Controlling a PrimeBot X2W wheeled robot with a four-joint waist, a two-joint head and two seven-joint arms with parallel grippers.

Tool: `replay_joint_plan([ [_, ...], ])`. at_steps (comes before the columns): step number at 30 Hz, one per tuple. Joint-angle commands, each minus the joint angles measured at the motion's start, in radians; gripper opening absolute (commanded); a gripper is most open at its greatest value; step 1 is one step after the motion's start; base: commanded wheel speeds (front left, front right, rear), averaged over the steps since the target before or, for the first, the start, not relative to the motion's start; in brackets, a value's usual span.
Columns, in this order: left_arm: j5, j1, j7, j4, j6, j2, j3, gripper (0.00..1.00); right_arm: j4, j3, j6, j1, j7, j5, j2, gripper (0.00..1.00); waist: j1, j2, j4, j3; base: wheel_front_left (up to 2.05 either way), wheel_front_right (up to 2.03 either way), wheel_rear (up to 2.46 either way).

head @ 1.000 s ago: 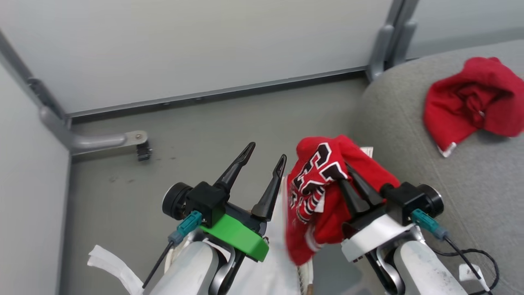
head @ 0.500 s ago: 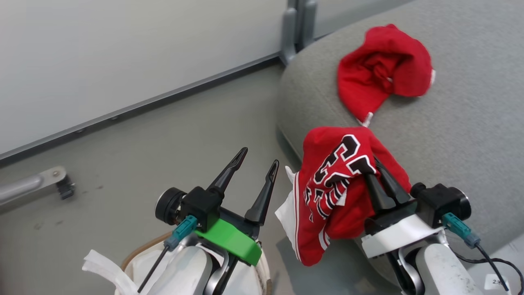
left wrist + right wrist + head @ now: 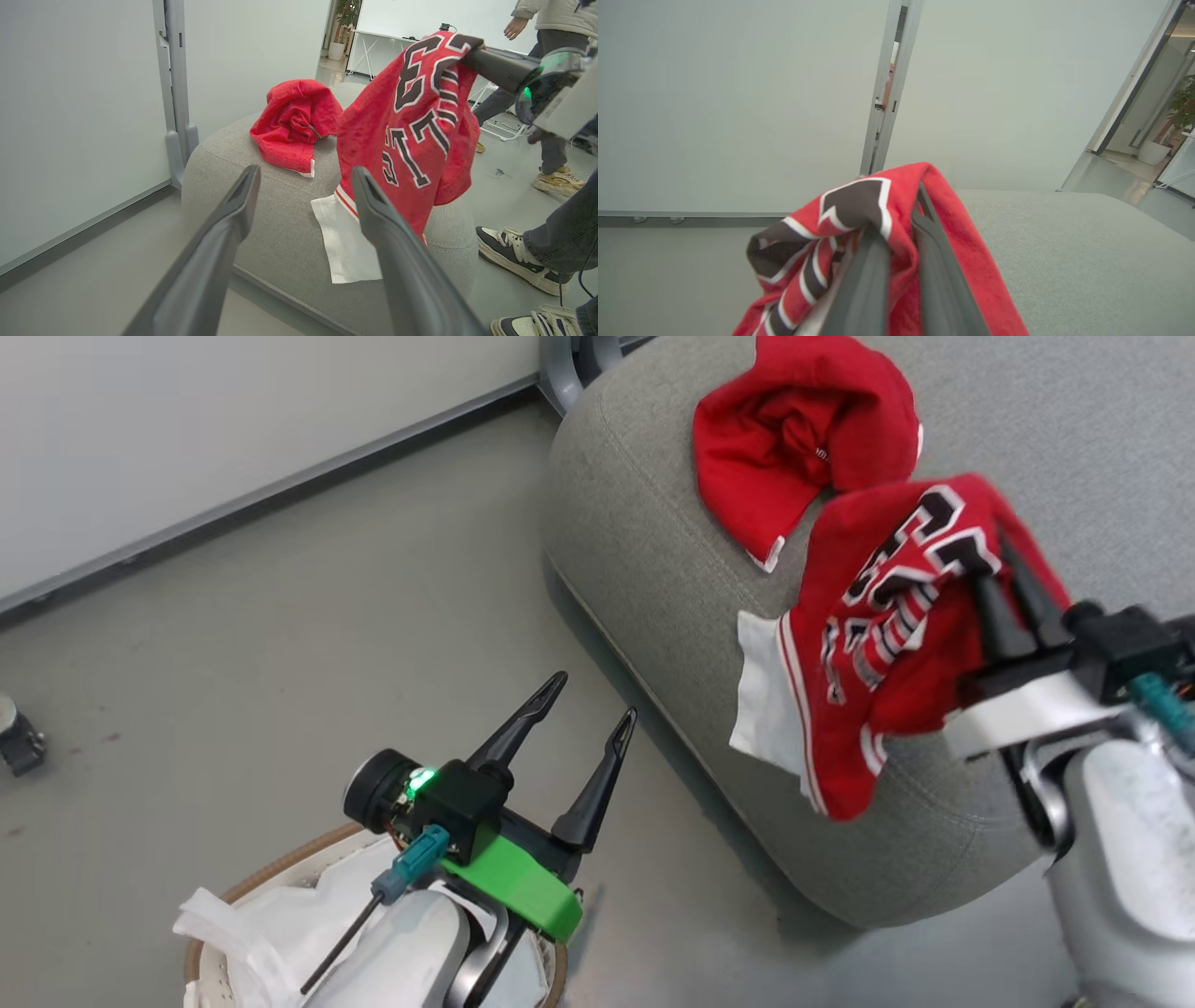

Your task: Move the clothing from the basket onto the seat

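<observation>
My right gripper (image 3: 1004, 555) is shut on a red garment with black-and-white numbers (image 3: 878, 635), which hangs above the grey seat (image 3: 653, 560) with its white panel trailing over the cushion's near edge. That garment (image 3: 411, 126) shows draped from the right gripper in the left wrist view, and bunched around the shut fingers (image 3: 873, 261) in the right wrist view. Another red garment (image 3: 803, 429) lies crumpled on the seat farther back. My left gripper (image 3: 583, 709) is open and holds nothing, above the basket (image 3: 271, 877) with its white lining, on the floor left of the seat.
Grey partition walls with a metal post (image 3: 569, 355) stand behind the seat. In the left wrist view, people's legs and shoes (image 3: 528, 261) are on the floor beyond the seat, and a person (image 3: 546, 28) stands farther off.
The head camera has swung right, bringing more of the seat into view. My right gripper has carried the numbered garment from beside the cushion across over it. The left gripper stays open.
</observation>
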Motion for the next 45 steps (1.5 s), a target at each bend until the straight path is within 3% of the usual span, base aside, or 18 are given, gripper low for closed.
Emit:
replay_joint_plan([
  [1,0.003,-0.023,0.000,-0.004,0.001,0.020,-0.003,1.00,0.012,-0.022,-0.001,-0.050,-0.005,-0.013,-0.017,0.00,0.0001,-0.0001,0.041,0.086,0.00,0.00,0.00],
  [13,-0.017,-0.107,0.000,-0.040,0.001,0.098,-0.024,1.00,0.169,-0.224,-0.001,-0.410,0.000,-0.148,-0.131,0.00,0.0001,-0.0001,0.145,0.263,0.00,0.00,0.00],
  [24,-0.028,-0.159,0.000,-0.073,0.001,0.140,-0.033,1.00,0.221,-0.473,-0.001,-0.611,0.146,-0.367,-0.206,0.00,0.0001,-0.0001,0.237,0.405,0.00,0.00,0.00],
  [30,-0.035,-0.182,0.000,-0.090,0.001,0.152,-0.028,1.00,0.218,-0.531,-0.001,-0.579,0.197,-0.437,-0.169,0.00,0.0001,-0.0001,0.266,0.464,0.00,0.00,0.00],
  [38,-0.031,-0.195,0.000,-0.095,0.001,0.147,-0.032,1.00,0.233,-0.655,-0.001,-0.516,0.169,-0.480,-0.077,0.00,0.0001,-0.0001,0.279,0.485,0.00,0.00,0.00],
  [42,-0.035,-0.190,0.000,-0.085,0.001,0.146,-0.025,1.00,0.235,-0.703,-0.001,-0.480,0.137,-0.486,-0.042,0.93,0.0001,-0.0001,0.270,0.472,0.00,0.00,0.00],
  [43,-0.036,-0.188,0.000,-0.083,0.001,0.145,-0.024,1.00,0.235,-0.711,-0.001,-0.470,0.129,-0.484,-0.035,1.00,0.0001,-0.0001,0.268,0.466,0.00,0.00,0.00],
  [45,-0.033,-0.181,0.000,-0.076,0.001,0.143,-0.016,1.00,0.240,-0.721,-0.001,-0.447,0.111,-0.481,-0.025,1.00,0.0001,-0.0001,0.262,0.450,0.00,0.00,0.00],
])
